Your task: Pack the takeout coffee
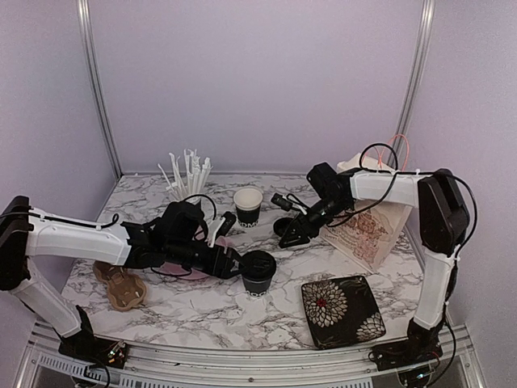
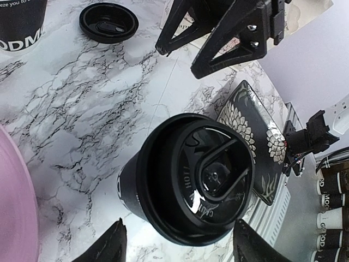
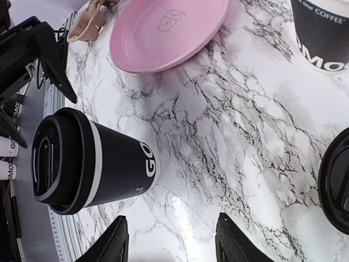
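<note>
though the near-centre cup (image 1: 258, 271) stands lidded, the left tool (image 1: 236, 265) flanks it wide, and i cannot tell if it grips. farther, the right tool (image 3: 169, 243) hangs open and empty by the loose lid (image 2: 107, 22). the far cup (image 1: 248, 204) is uncovered and nothing is packed.

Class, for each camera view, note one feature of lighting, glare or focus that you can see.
Top external: soft, even light, faint shadow under the lidded cup. Left wrist: white glints on that cup's lid. Right wrist: pale sheen on the marble table.
</note>
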Controlling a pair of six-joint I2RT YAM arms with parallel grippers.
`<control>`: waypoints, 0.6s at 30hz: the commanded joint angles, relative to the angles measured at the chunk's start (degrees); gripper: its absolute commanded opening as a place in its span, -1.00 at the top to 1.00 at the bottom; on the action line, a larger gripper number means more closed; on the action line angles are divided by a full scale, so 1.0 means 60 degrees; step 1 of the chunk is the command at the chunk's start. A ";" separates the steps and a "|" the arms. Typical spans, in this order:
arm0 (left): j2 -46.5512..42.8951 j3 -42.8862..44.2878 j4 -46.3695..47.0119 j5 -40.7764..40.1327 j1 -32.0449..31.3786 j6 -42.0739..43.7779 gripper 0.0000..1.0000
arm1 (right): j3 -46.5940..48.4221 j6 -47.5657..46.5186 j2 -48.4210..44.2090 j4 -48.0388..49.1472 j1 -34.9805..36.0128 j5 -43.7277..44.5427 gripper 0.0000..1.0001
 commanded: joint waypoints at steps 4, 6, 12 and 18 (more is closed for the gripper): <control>-0.0906 0.0076 -0.0143 -0.1081 -0.0009 -0.0562 -0.45 | -0.0110 0.0547 -0.0339 0.0231 -0.0065 0.0076 -0.06; -0.0814 0.0387 -0.0339 -0.1442 0.0005 -0.0873 -0.48 | -0.0381 0.0739 -0.0586 0.0182 -0.0067 -0.0179 -0.08; -0.0102 0.0997 -0.0481 -0.1407 0.0064 -0.2093 -0.36 | -0.0970 0.0692 -0.0785 -0.0570 -0.0064 -0.1945 -0.10; -0.0490 0.0292 -0.0429 -0.1314 0.0064 -0.3613 -0.25 | -0.1128 0.0739 -0.0812 -0.0636 -0.0036 -0.2599 -0.09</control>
